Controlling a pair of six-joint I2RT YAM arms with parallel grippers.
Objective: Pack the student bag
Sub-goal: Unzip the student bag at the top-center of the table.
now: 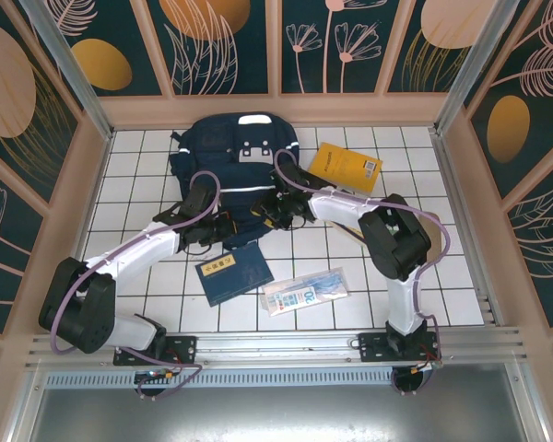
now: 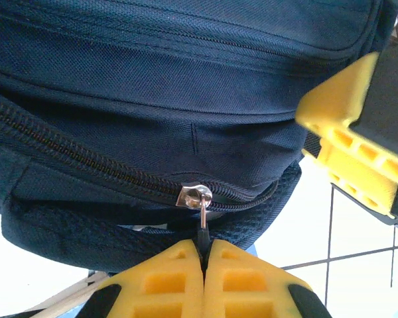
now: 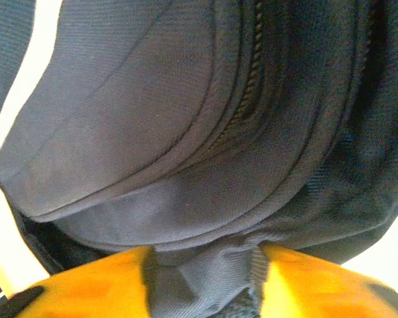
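- The student bag [image 1: 232, 161] lies at the far middle of the white tiled surface [image 1: 138, 184]. It is dark navy, with white reflective stripes and grey buckle patches.
- My left tool [image 2: 203, 248] is pressed tight on the metal zipper pull [image 2: 202, 211] at the bag's near edge, and zip teeth run off to the left.
- My right tool [image 3: 205, 278] is closing its yellow fingers around a bunched fold of the bag's navy fabric.

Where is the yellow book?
In the top view, the yellow book lies on the white tiled table, toward its far right side, just to the right of the navy student bag.
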